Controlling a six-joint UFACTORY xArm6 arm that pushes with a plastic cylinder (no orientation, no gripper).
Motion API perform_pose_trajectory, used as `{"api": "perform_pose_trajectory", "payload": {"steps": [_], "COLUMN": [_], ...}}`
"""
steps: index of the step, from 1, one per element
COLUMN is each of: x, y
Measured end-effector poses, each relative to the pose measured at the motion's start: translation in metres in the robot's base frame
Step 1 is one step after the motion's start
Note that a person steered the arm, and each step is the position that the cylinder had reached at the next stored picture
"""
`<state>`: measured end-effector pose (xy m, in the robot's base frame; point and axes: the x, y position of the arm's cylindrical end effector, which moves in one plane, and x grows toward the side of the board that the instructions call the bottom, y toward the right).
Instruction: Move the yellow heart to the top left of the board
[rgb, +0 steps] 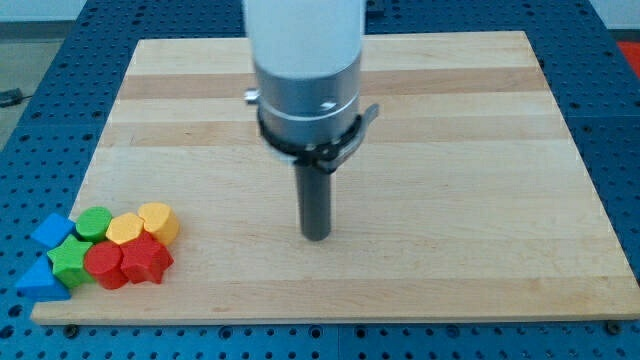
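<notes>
Find the yellow heart (158, 220) near the bottom left corner of the desk (450, 150), packed against another yellow block (125, 228) and a red block (146, 262). Looks light, hard and slidey. Push its bottom side. No claw, just my tip (316, 236), well apart near the middle. No boxes or bowls.

Pale striped wooden board (450, 120), dark rod (316, 205), blue table (30, 100).

My tip (316, 236) well apart from yellow heart (158, 220)
</notes>
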<state>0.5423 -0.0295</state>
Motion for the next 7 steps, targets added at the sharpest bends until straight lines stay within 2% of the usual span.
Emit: {"api": "perform_pose_trajectory", "payload": {"steps": [3,7], "x": [0.075,0.070], "y": [-0.080,-0.158]}}
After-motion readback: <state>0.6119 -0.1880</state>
